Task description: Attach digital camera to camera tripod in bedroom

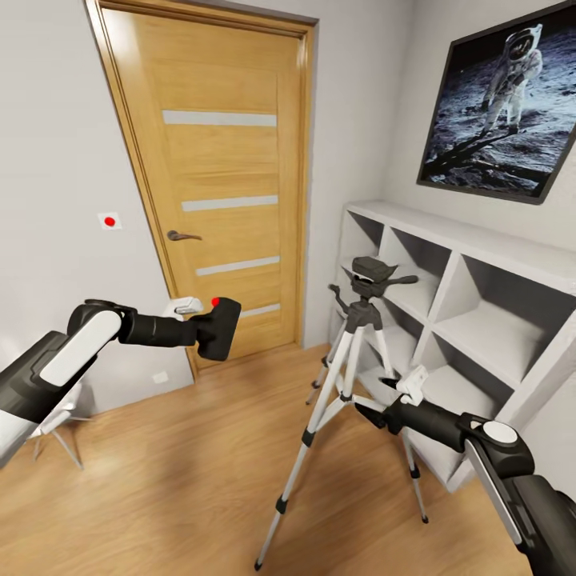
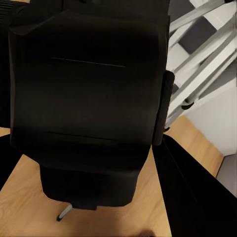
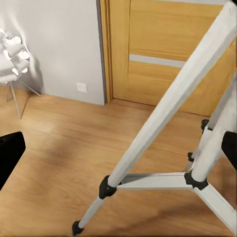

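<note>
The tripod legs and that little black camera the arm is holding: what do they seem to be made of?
The camera tripod legs look like silvery-white metal tubing with a smooth, faint sheen, joined by matte black collars, probably plastic. The digital camera, held in the left gripper, has a dull, unreflective black shell, likely plastic, though the render leaves that open.

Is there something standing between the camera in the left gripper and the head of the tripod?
Nothing visible does. The camera, held in the left gripper, hangs in open air beside the door. Between it and the tripod head lies only open floor. The right gripper sits low by the legs.
</note>
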Robot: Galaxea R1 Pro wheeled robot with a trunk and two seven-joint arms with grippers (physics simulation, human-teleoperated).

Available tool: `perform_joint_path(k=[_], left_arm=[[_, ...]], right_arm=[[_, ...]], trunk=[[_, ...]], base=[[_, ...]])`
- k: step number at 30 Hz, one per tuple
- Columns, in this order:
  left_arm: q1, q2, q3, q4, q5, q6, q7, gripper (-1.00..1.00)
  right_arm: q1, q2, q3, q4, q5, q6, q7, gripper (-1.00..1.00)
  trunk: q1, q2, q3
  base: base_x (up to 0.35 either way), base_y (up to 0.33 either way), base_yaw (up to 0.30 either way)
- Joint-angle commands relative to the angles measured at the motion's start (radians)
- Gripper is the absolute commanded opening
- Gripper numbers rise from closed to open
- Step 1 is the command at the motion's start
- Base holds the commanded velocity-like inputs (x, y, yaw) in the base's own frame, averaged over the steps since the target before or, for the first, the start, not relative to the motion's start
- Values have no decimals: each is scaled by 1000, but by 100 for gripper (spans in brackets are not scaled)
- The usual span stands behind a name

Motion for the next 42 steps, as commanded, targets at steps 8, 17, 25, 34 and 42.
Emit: perform_joint_path(k=[8,17,25,34,42], left_arm=[[12,-17,4,-17,-7,-7,4,-100],[64,-27,4,-20,-16,-7,1,-100],[69,-27,4,-20,-16,-7,1,-100],[63,-21,0,-18,-13,-3,-3,-100],[65,-15,-2,-9,-9,2,-25,-100]], right_arm=[[10,18,15,-7,14,5,3,100],[10,23,15,-7,18,5,3,100],[10,23,15,-7,18,5,3,100],[7,23,16,-7,17,6,1,100],[1,26,16,-4,15,11,-11,100]], trunk=[[1,-3,-2],[1,-3,-2],[1,-3,-2],[1,-3,-2],[1,-3,-2]], base=[[0,-201,0],[0,0,0],[0,0,0],[2,-2,0],[145,-142,0]])
